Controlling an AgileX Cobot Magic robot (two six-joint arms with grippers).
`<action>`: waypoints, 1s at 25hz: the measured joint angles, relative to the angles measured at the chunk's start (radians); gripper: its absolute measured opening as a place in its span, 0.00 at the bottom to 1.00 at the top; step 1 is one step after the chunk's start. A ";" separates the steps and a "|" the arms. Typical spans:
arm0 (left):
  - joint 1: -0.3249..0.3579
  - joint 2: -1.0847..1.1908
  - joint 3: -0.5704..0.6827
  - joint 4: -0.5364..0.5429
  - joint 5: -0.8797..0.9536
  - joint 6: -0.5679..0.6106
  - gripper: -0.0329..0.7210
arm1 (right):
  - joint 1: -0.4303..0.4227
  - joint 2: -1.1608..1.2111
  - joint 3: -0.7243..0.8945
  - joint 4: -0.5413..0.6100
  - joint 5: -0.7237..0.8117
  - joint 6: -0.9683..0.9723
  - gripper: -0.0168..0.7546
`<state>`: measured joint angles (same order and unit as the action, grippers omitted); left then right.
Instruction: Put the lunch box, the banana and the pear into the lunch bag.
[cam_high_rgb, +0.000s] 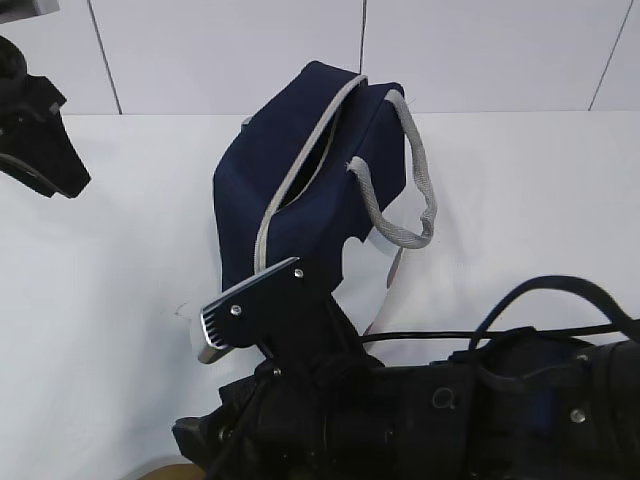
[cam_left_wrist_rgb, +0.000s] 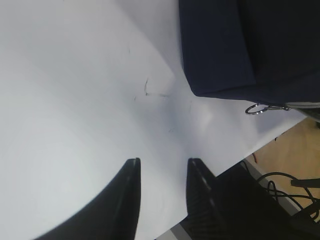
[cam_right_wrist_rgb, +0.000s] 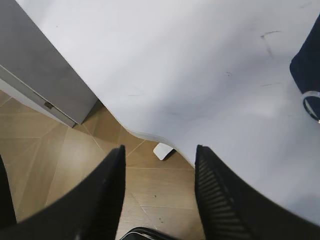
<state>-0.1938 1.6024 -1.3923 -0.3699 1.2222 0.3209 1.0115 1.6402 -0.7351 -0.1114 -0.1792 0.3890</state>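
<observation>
Lunch bag (cam_high_rgb: 300, 180) near table (cam_high_rgb: 120, 300) edge

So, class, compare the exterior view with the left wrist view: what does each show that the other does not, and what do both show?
Only the exterior view shows the lunch bag's grey zipper running along its top, the grey handles, the right gripper low in front of the bag, and the wall behind.

Only the left wrist view shows a metal ring at the bag's edge and wooden floor with cables past the table edge.

Both show the navy lunch bag on the white table.
</observation>
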 joint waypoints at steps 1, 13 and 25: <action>0.000 0.000 0.000 0.000 0.000 0.000 0.36 | -0.005 0.008 0.000 0.002 -0.002 -0.008 0.47; 0.000 0.000 0.000 0.000 0.000 0.000 0.36 | -0.076 0.100 0.000 0.056 -0.073 -0.043 0.47; 0.000 0.000 0.000 0.000 0.000 0.000 0.36 | -0.076 0.118 -0.002 0.637 -0.177 -0.617 0.51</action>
<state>-0.1938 1.6024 -1.3923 -0.3699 1.2222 0.3209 0.9353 1.7581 -0.7369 0.5252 -0.3567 -0.2276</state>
